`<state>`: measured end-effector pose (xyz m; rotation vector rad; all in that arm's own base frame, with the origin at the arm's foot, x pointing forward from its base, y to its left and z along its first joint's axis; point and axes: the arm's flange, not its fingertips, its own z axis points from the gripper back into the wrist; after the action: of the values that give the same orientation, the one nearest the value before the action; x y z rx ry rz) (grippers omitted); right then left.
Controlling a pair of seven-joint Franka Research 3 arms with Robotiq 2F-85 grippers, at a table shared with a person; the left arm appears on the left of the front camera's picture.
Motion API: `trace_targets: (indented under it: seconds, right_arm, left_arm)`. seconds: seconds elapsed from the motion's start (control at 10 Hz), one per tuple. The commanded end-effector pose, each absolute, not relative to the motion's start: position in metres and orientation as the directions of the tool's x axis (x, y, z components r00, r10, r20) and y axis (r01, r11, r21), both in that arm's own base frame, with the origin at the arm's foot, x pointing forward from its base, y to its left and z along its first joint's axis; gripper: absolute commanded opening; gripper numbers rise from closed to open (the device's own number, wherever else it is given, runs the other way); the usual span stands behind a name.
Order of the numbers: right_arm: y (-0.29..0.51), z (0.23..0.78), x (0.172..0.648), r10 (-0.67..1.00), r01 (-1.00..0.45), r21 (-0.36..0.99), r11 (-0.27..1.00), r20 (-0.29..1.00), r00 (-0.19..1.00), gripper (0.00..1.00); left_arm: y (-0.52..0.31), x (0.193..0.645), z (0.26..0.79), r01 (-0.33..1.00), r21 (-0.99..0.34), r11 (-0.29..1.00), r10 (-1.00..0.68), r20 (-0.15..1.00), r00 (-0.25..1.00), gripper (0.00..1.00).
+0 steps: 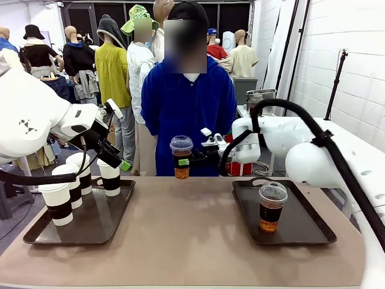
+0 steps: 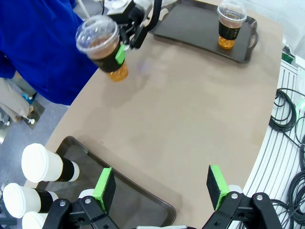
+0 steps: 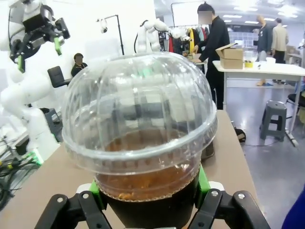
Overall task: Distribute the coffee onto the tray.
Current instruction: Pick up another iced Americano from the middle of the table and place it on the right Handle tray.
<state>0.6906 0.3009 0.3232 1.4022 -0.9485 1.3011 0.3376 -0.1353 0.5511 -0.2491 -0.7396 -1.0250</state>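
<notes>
Hands: right hand (image 1: pixel 191 158) pinching dome-lidded cup (image 1: pixel 181 156) by its dark sleeve, lifted above tabletop (image 1: pixel 186 235) at far edge, centre, just in front of person (image 1: pixel 188 102). Left hand (image 2: pixel 161 187) spread, nothing between pads, above left tray (image 1: pixel 105 223), near its right edge. Four lidded paper cups (image 1: pixel 58 203) upright on left tray. 2nd dome-lidded cup (image 1: pixel 271 206) upright on right tray (image 1: pixel 301 226).

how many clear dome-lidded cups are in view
2: one clear cup held above the table's middle by the right gripper, the other cup standing on the right tray.
</notes>
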Motion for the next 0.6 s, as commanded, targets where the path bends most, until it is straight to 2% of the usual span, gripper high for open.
trace_targets:
  seconds: [0.0, 0.2, 0.5]
  right_arm:
    - [0.258, 0.347, 0.666, 0.103, -0.955, 0.163, -0.249, 0.985, 0.141, 0.8]
    - [0.211, 0.363, 0.652, 0.118, -0.973, 0.123, -0.195, 0.988, 0.101, 0.8]
    - [0.156, 0.365, 0.636, 0.124, -0.979, 0.128, -0.157, 0.986, 0.109, 0.8]
  left_arm:
    - [-0.134, 0.337, 0.551, 0.849, 0.136, 0.51, -0.683, 0.664, 0.305, 1.0]
    - [-0.134, 0.337, 0.551, 0.849, 0.136, 0.51, -0.683, 0.664, 0.305, 1.0]
    - [-0.134, 0.337, 0.551, 0.849, 0.136, 0.51, -0.683, 0.664, 0.305, 1.0]
